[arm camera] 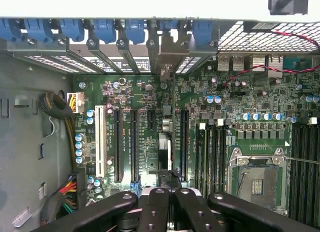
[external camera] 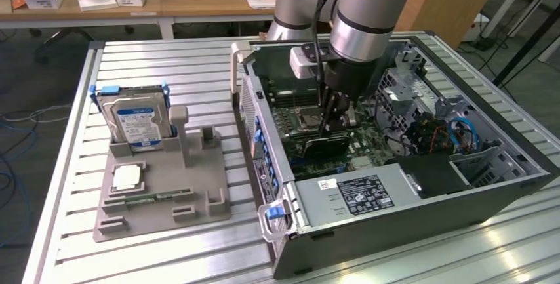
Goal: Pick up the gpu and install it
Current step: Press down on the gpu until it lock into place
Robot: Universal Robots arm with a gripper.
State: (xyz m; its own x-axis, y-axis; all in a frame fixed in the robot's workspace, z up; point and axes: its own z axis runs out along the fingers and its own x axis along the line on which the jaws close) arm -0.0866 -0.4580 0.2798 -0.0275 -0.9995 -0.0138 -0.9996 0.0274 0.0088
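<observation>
- The gripper (arm camera: 167,194), fingers clamped on the gpu (arm camera: 165,152), held it edge-down above the motherboard (arm camera: 150,102), lining it with a slot.
- The hard drive (external camera: 133,119) stood in a holder beside the computer case (external camera: 420,225).

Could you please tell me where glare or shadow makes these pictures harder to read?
Exterior view: soft daylight gleams on the slatted metal table, and the computer case is dim inside beneath the arm. Wrist view: the case's top edge is washed out white, while the green circuit board is evenly lit and the pincer sits dark.
</observation>
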